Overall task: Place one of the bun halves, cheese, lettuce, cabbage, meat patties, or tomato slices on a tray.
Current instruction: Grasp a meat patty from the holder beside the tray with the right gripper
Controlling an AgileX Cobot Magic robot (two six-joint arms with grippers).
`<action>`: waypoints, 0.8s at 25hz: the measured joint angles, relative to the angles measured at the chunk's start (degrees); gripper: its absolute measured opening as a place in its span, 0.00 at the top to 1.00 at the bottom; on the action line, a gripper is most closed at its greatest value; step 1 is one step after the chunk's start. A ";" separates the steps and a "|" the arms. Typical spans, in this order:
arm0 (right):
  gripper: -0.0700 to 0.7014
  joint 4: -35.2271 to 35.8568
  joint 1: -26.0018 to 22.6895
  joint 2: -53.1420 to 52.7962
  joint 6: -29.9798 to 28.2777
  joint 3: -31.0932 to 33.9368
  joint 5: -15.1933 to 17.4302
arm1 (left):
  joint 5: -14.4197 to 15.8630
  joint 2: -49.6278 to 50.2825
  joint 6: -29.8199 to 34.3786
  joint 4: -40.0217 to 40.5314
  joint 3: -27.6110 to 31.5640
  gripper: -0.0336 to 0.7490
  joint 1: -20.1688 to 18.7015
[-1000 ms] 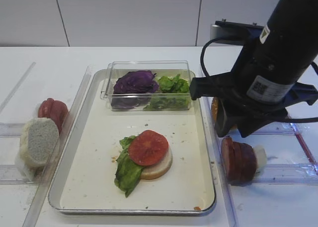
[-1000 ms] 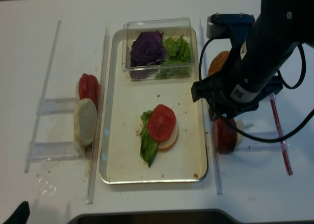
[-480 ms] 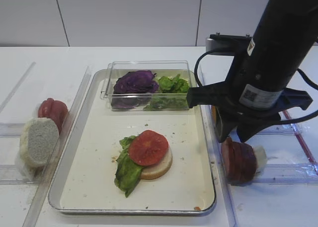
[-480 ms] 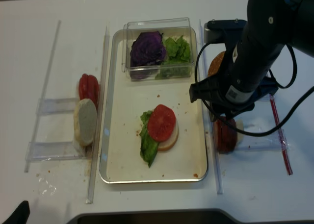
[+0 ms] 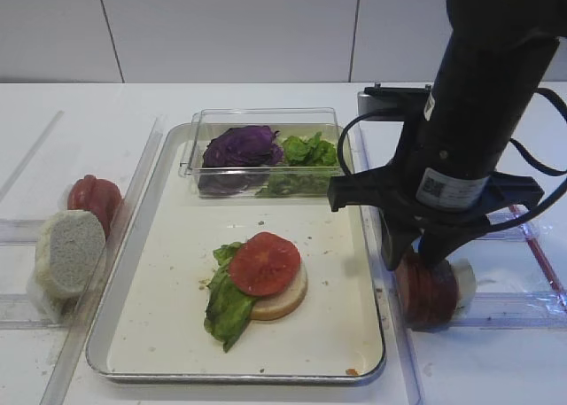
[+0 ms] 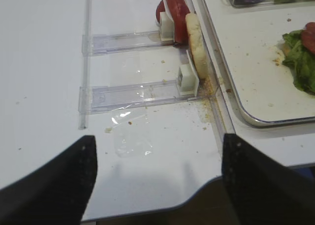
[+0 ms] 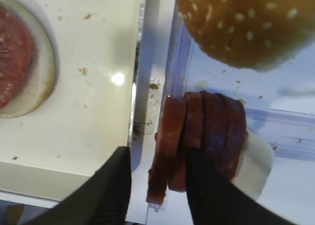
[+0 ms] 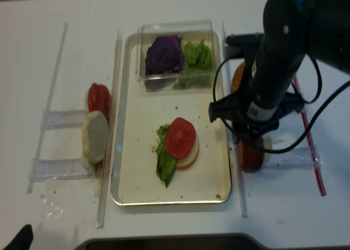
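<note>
Several meat patties (image 7: 202,131) stand on edge in a clear rack right of the tray (image 5: 168,325). My right gripper (image 7: 158,185) hangs over them, open, its fingers straddling the leftmost patties; the left finger (image 7: 110,190) stands clear of the first disc. On the tray lies a pale bun half (image 5: 288,300) with lettuce (image 5: 226,309) and a tomato slice (image 5: 264,263) on top. Cabbage (image 5: 241,146) and more lettuce (image 5: 308,150) sit in a clear box. More tomato slices (image 5: 93,197) and a bun half (image 5: 66,250) stand in the left rack. My left gripper (image 6: 157,185) is open over bare table.
A sesame bun top (image 7: 241,23) sits just behind the patties, and a white block (image 7: 258,161) backs the patty stack. The tray's silvery rim (image 7: 134,102) runs close to my right gripper's left finger. A red strip (image 8: 309,140) lies at the far right.
The right arm has come down, bringing its fingers from above the rack onto the left end of the patty stack. The food on the tray has not moved.
</note>
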 joint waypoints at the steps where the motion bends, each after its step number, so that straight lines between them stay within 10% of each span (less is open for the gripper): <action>1: 0.52 0.00 0.00 0.14 -0.11 0.00 0.00 | 0.00 0.00 0.00 0.00 0.00 0.34 0.00; 20: 0.77 -0.67 0.00 0.23 -3.12 -0.09 1.19 | 0.00 0.00 0.00 0.00 0.00 0.34 0.00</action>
